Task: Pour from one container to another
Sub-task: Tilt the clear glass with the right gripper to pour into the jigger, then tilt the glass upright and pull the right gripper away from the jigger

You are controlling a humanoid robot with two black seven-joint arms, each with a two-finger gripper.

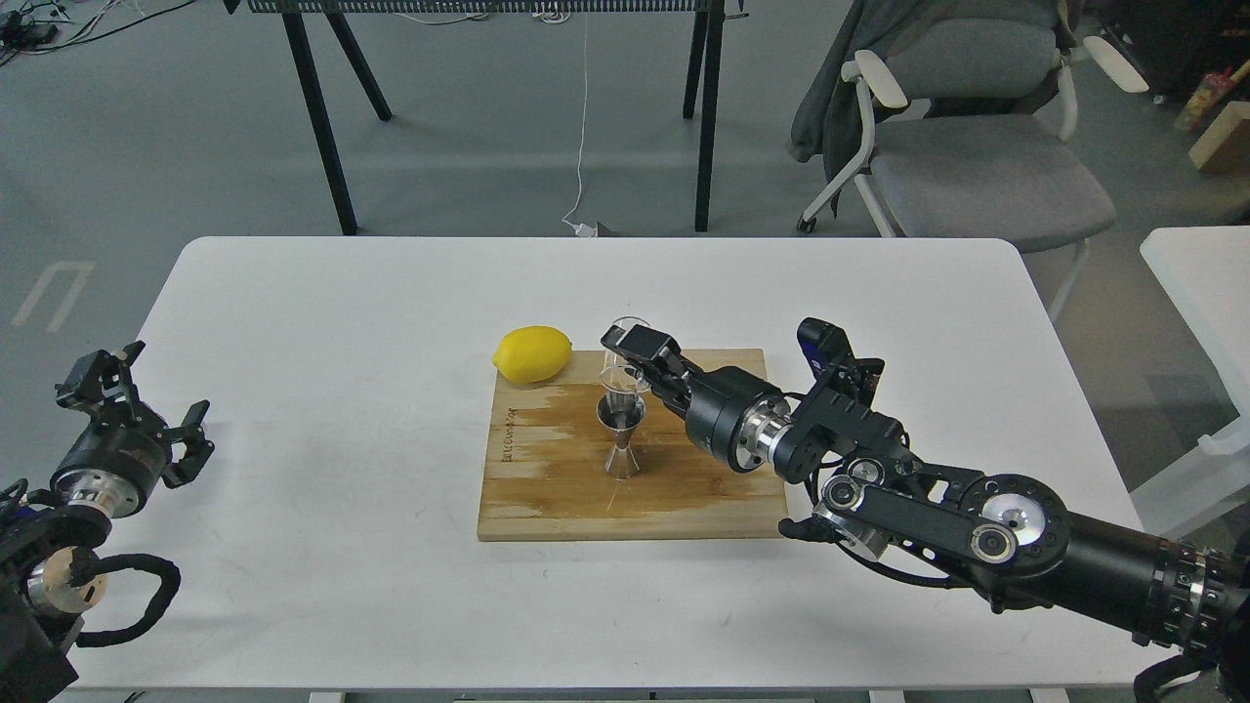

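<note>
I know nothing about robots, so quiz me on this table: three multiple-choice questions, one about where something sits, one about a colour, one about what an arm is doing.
1. Where is the lemon?
A. at the far left corner of the wooden board
B. on the chair
C. inside the glass cup

2. What colour is the table?
A. black
B. white
C. green

3. What is the right tool doing?
A. resting open and empty on the table
B. gripping the lemon
C. holding the glass cup over the metal jigger

Answers:
1 A: the lemon lies at the board's far left corner.
2 B: the tabletop is plain white.
3 C: its fingers are closed on the clear cup, which is directly above the jigger's mouth; the left tool is open at the table's left edge, holding nothing.
</note>
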